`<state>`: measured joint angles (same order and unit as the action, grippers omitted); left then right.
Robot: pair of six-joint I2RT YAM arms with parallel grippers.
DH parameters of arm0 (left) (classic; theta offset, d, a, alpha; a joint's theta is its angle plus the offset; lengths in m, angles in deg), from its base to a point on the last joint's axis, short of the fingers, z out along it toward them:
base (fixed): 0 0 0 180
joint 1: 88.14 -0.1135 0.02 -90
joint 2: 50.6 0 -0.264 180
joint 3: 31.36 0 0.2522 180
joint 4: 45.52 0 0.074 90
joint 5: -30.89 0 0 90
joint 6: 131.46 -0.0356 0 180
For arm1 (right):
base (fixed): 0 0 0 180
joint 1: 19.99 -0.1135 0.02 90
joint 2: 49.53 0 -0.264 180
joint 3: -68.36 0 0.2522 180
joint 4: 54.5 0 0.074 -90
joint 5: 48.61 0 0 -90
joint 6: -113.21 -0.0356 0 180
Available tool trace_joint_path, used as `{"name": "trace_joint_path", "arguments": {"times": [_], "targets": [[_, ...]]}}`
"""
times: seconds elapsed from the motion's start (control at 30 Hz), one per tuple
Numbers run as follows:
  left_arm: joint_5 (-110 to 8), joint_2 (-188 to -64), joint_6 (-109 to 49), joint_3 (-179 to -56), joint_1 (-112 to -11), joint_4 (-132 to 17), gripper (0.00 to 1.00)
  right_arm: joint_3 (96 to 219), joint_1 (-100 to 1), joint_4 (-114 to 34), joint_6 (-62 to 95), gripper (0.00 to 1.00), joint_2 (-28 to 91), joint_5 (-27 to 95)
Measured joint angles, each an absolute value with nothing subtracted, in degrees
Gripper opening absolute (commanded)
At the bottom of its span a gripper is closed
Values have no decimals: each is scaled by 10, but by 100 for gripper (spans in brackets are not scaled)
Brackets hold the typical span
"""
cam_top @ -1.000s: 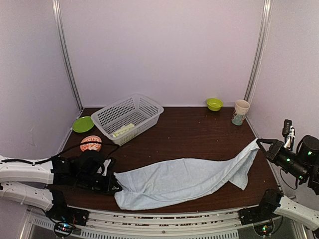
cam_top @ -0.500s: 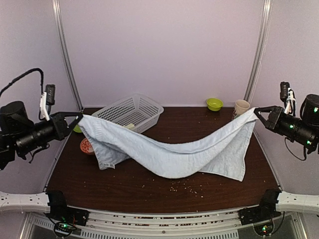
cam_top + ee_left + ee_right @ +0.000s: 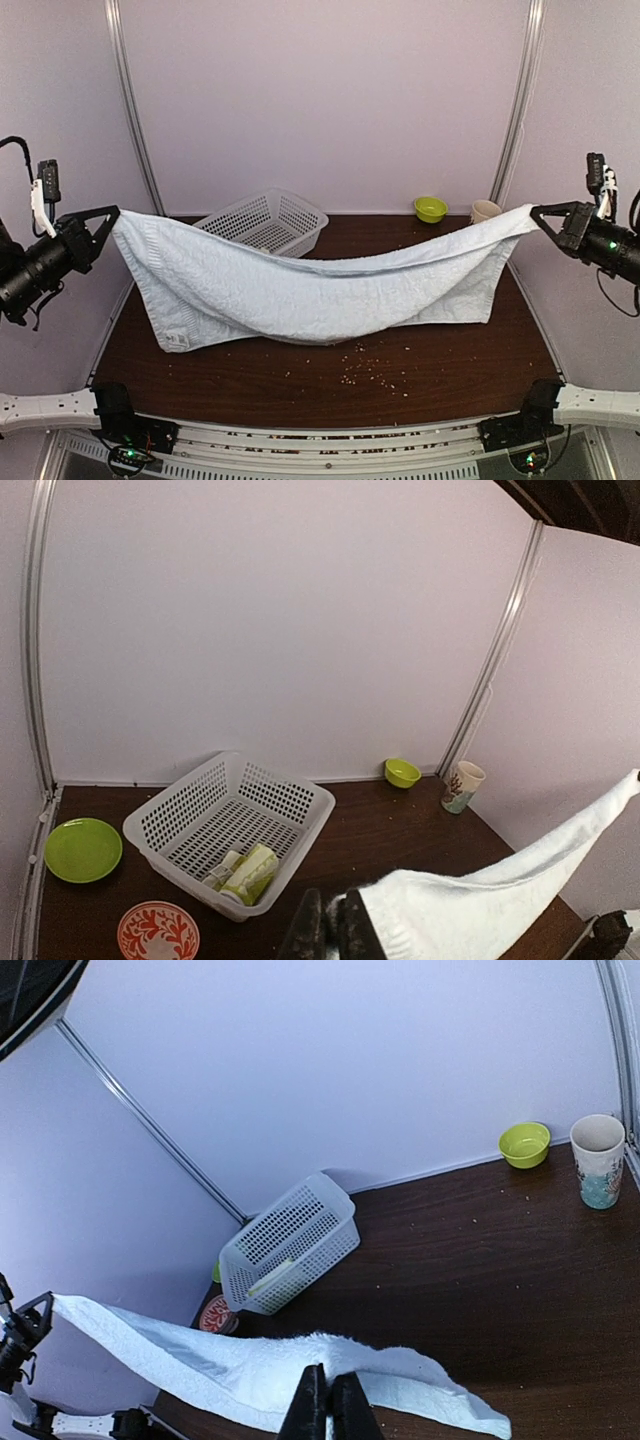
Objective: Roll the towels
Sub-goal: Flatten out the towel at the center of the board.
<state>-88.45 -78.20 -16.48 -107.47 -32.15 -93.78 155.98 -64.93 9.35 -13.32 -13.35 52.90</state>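
Note:
The pale blue towel (image 3: 320, 290) hangs spread in the air above the table, sagging in the middle. My left gripper (image 3: 108, 216) is shut on its upper left corner, high at the left. My right gripper (image 3: 538, 212) is shut on its upper right corner, high at the right. In the left wrist view the shut gripper (image 3: 335, 930) pinches the blue towel's edge (image 3: 480, 910). The right wrist view shows the same at the other corner, gripper (image 3: 330, 1400) on blue towel (image 3: 230, 1370). The lime-green and yellow towel (image 3: 245, 872) lies rolled inside the basket.
A white mesh basket (image 3: 270, 215) stands at the back left, partly behind the hanging towel. A green bowl (image 3: 431, 208) and a paper cup (image 3: 485, 210) stand at the back right. A green plate (image 3: 82, 848) and a red patterned bowl (image 3: 158, 932) lie at the left. Crumbs (image 3: 365, 372) dot the table's front.
Both arms rose and drew apart, lifting the blue towel off the table. It now hangs stretched between them, and crumbs show where it lay.

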Motion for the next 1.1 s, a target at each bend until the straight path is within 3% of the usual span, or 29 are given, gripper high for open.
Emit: {"name": "trace_joint_path", "arguments": {"times": [0.33,0.53,0.73,0.87,1.1], "targets": [[-715,-759,-183,-1065,-322,-939,0,1610,-648,125,-178,0,-194,456],[-713,-769,-177,-993,-326,-905,0,1541,-643,101,-218,0,-185,477],[-747,-912,-183,-986,-375,-862,0,1432,-494,43,-247,0,-103,447],[-734,-987,-192,-1014,-436,-854,0,1421,-406,0,-247,0,-75,388],[-647,-883,-217,-1065,-440,-846,0,1501,-395,-15,-164,0,-95,279]]}}
